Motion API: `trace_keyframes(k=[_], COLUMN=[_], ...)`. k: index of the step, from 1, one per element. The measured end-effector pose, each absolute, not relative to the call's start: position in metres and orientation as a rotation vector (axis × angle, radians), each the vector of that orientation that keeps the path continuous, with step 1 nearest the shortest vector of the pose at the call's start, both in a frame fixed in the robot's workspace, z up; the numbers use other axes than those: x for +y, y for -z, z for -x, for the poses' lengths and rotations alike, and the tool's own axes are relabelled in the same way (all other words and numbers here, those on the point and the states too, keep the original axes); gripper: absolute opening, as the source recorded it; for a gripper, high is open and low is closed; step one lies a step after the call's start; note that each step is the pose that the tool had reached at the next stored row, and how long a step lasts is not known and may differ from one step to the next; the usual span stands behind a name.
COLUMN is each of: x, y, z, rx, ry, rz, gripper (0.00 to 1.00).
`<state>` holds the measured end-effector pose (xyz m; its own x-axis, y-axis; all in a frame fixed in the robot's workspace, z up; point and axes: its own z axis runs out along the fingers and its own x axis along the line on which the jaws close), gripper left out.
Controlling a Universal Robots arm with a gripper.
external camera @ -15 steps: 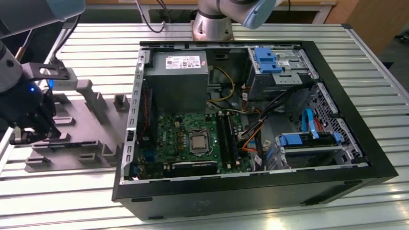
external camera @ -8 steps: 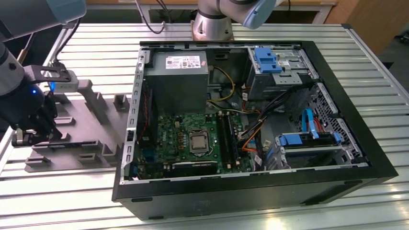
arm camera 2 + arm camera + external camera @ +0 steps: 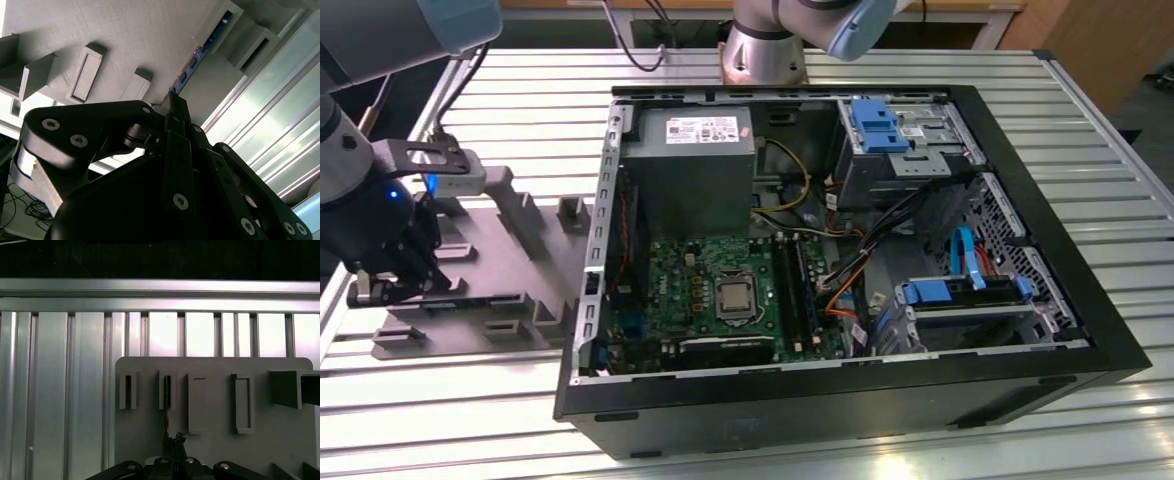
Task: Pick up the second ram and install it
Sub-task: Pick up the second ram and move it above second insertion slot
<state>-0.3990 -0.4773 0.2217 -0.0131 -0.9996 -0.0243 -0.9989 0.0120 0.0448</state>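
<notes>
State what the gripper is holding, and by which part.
The gripper appears to pinch the second ram at one end of its thin upper edge. The stick stands on edge in the grey tray.

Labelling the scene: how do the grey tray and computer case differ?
The grey tray is low with upright blocks; the computer case is a deep black box. The tray holds the second ram at the gripper; the case holds a motherboard. Both lie on the slatted table.

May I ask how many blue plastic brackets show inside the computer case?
2: upper blue bracket at the far end of the case; lower blue bracket nearer the camera; others may be hidden.
</notes>
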Motion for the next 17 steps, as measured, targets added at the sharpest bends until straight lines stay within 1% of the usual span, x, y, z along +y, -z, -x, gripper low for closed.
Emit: trace_keyframes(k=[6,8,9,10,11,12,17], x=[-0.4773,-0.4773,-0.4773,-0.4773,-0.4773,-0.4773,-0.4790], y=[-0.2213,-0.2213,-0.2212,-0.2212,-0.2212,-0.2211,-0.2177], z=[0.3990,0.3990,0.3990,0.3990,0.3990,0.3990,0.3990], rx=[-2.225,-2.225,-2.225,-2.225,-2.225,-2.225,-2.223], ry=[0.077,0.076,0.077,0.076,0.077,0.076,0.076], rz=[-2.197,-2.197,-2.197,-2.197,-2.197,-2.197,-2.199], gripper=[0.11,0.23,0.23,0.29,0.29,0.36,0.36])
